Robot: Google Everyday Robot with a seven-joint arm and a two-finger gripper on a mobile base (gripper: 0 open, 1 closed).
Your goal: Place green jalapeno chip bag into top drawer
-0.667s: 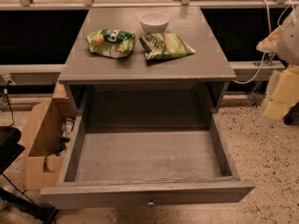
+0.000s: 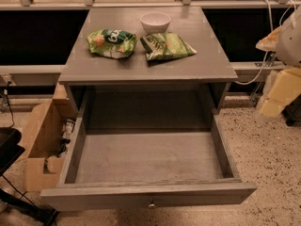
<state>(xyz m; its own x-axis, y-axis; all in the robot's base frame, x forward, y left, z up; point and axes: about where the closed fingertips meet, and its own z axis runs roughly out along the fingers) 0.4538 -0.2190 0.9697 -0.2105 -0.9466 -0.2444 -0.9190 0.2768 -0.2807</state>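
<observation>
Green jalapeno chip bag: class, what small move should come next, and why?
Probably bring the gripper, at the right edge of the view, over the green jalapeno chip bag. The bag lies ungrasped on the tabletop in front of the white bowl, and the top drawer already stands open.

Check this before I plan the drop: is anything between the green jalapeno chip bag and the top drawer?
Nothing visible. The green jalapeno chip bag lies on the tabletop; the top drawer stands open below, bare inside. The gripper is right of the tabletop, its path to the bag free.
</observation>
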